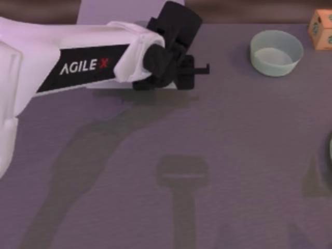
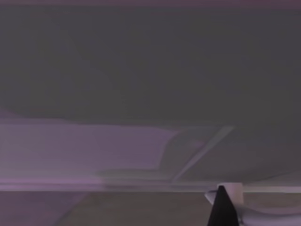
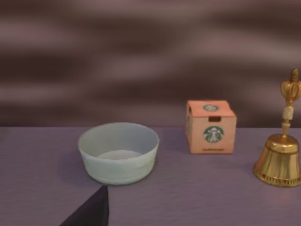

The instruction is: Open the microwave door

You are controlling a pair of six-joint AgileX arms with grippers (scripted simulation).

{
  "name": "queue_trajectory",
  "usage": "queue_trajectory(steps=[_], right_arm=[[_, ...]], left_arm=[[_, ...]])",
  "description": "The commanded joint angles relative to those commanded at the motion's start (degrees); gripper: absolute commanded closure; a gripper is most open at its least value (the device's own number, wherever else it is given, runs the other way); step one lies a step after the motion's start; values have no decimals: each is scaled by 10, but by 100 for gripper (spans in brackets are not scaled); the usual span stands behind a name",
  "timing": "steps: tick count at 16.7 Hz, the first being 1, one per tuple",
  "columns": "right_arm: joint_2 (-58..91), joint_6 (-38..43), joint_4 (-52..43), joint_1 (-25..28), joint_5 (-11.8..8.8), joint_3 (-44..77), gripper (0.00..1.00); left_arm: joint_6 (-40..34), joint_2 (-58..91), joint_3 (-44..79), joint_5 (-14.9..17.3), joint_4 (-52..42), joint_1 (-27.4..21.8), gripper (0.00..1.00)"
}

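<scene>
The microwave (image 1: 98,11) stands at the table's back left, and only its pale lavender top shows behind my left arm. The arm lies across its front, with my left gripper (image 1: 199,70) just past the oven's right end, low over the table. In the left wrist view the microwave door (image 2: 150,70) fills most of the picture as a grey translucent window, very close, with a pale frame below it. A small pale piece (image 2: 231,190) stands right behind the gripper's dark tip. The door's edge is hidden under the arm in the top view.
A pale green bowl (image 1: 276,52) (image 3: 118,153) sits at the back right, with an orange printed box (image 1: 321,28) (image 3: 210,126) beyond it near the corner. A gold bell (image 3: 282,155) stands at the right side. My right arm is parked out of the top view.
</scene>
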Motion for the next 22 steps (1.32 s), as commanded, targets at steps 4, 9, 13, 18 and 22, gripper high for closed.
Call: queue_trajectory(steps=[4,9,13,18,22], right_arm=[[0,0,0,0,0,0,0],[0,0,0,0,0,0,0],[0,0,0,0,0,0,0],[0,0,0,0,0,0,0],[0,0,0,0,0,0,0]], left_arm=[[0,0,0,0,0,0,100],[-7,-26,-44,2,3,-21,100],[-18,-48,-74,-12,19,-20,100],[-18,-48,-74,-13,20,-20,100],[-18,-48,-74,-13,20,-20,100]])
